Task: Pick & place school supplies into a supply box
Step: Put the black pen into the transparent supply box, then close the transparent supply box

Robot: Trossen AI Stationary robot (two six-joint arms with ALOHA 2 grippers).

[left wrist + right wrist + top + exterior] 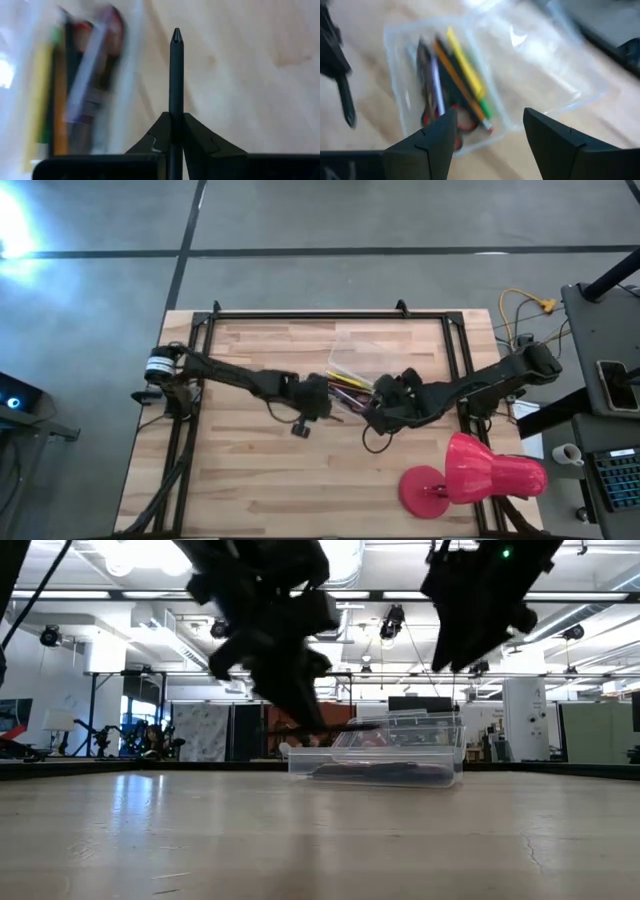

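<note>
The supply box (405, 65) is clear plastic and sits on the table's middle (352, 372), with its hinged lid (545, 65) laid open beside it. Inside lie yellow, orange, green and purple pens (462, 70) and the red-handled scissors (462, 122). My left gripper (176, 119) hovers just left of the box (322, 397), shut on a dark pen (176, 70). My right gripper (490, 120) is open and hangs above the box's right end (385, 395), touching nothing. My left gripper pinches the dark pen between its two fingers, partway along the barrel (176, 107). The pen runs across the fingers, and its tip (176, 34) sticks out well past them. In the low view the pen (345, 727) is lifted clear of the table, about level, beside the box's rim.
A large pink-red lamp-shaped object (472, 475) lies at the table's near right corner. A black frame (330, 315) runs along the table's far and side edges. Bare wood (260, 480) spreads over the near left part of the table.
</note>
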